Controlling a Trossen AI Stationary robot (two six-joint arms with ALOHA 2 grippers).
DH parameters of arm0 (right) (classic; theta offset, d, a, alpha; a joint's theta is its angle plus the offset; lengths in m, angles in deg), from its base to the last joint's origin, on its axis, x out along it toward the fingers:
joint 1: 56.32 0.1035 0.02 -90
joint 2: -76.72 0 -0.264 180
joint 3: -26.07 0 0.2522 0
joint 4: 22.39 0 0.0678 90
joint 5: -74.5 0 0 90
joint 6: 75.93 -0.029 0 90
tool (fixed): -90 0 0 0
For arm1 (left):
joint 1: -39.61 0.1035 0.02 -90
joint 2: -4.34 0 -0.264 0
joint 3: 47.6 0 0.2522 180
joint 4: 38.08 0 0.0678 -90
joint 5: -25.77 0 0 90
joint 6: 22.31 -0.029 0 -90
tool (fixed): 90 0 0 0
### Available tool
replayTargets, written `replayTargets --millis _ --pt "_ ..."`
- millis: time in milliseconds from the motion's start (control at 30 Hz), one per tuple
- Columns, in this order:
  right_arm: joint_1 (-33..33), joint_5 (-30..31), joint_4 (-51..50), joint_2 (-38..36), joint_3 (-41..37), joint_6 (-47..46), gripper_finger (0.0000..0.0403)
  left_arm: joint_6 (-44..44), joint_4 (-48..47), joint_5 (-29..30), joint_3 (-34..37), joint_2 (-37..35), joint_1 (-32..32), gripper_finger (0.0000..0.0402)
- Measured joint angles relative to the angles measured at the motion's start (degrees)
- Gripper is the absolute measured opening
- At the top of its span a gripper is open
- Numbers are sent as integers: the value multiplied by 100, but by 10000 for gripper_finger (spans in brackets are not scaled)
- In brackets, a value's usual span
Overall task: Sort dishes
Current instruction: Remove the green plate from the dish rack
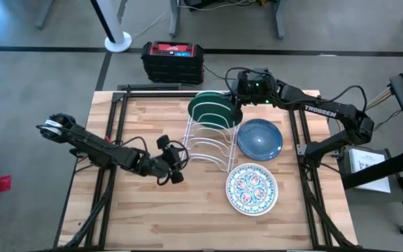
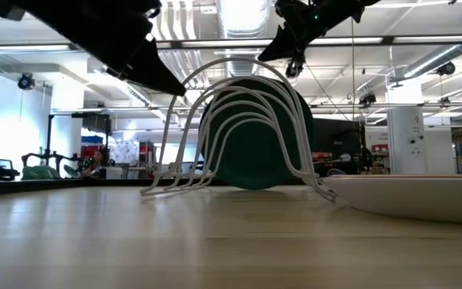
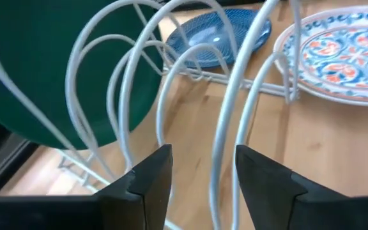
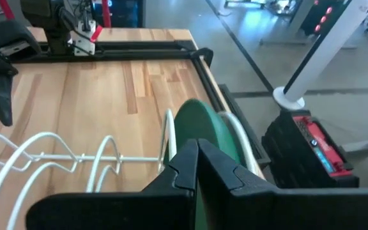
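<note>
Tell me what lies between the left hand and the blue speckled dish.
In the high view, the white wire rack stands between the left hand and the blue speckled dish; the left wrist view shows its loops ahead of the open fingers.

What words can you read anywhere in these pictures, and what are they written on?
"TROSSEN": white letters on the right arm, seen in the high view.
White sheet beside the table's right edge: carries print, too small to read.
Red and black case behind the table: has a blue label, too blurred to read.
Signs in the room behind the rack, low view: too small to read.
</note>
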Motion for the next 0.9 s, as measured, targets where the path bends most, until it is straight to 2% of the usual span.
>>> replayTargets --millis 200,633,900 --pt "-27 14 -206 2 -2 -7 2 -56 376 -67 150 0 0 132" --pt "-38 14 -313 4 -2 -15 2 150 487 -167 149 315 79 11" --pt "-38 11 -525 4 -90 -93 2 569 456 -2 149 310 18 4"
